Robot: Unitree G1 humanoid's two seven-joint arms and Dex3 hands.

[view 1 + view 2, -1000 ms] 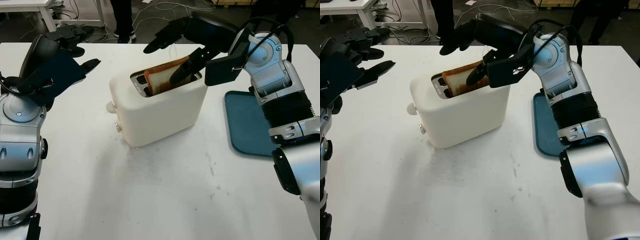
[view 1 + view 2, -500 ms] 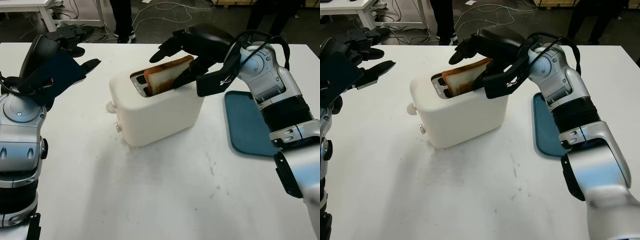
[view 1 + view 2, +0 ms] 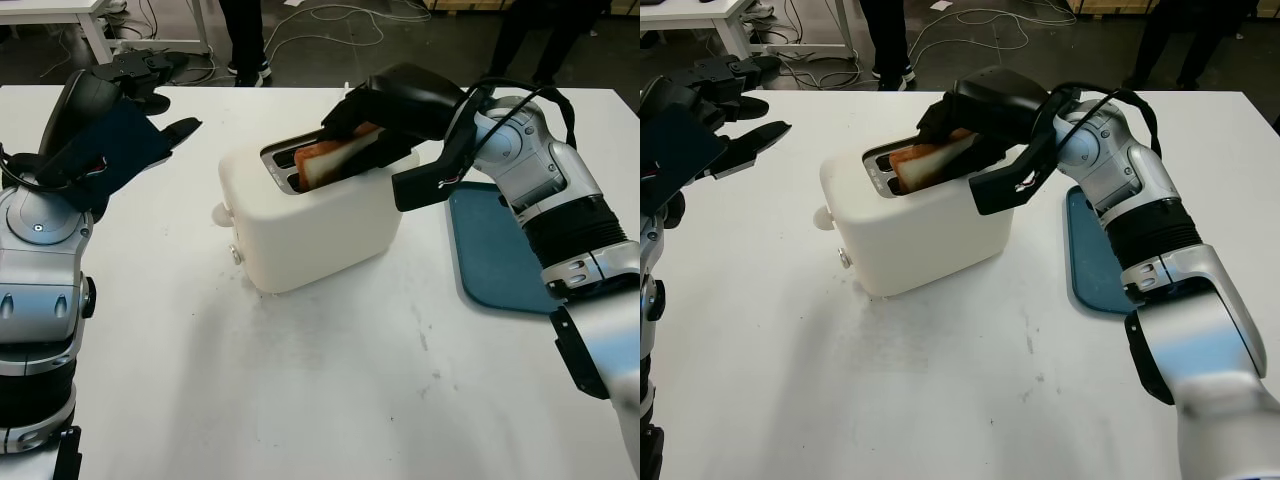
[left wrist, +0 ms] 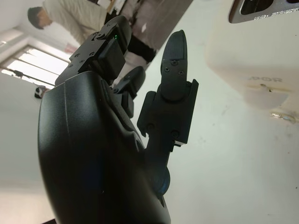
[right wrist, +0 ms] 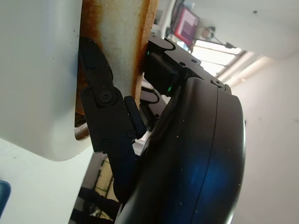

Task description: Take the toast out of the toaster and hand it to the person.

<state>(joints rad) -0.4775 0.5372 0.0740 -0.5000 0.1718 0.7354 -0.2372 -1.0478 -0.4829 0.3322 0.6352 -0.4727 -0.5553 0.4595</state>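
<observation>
A white toaster (image 3: 310, 225) stands mid-table with a slice of toast (image 3: 322, 156) leaning out of its near slot. My right hand (image 3: 347, 133) reaches over the toaster from the right and is closing on the toast's upper end. In the right wrist view one finger (image 5: 100, 100) presses the flat of the toast (image 5: 117, 37) and the others sit behind it. My left hand (image 3: 140, 85) is open, raised over the table's far left, apart from the toaster (image 4: 261, 51).
A dark blue tray (image 3: 495, 250) lies on the white table (image 3: 330, 380) to the right of the toaster, under my right forearm. A person's legs (image 3: 240, 35) stand beyond the far edge. Cables lie on the floor behind.
My right hand has lowered onto the toaster's top and its fingers have gone from straddling the toast to closing on it. The left hand has not moved.
</observation>
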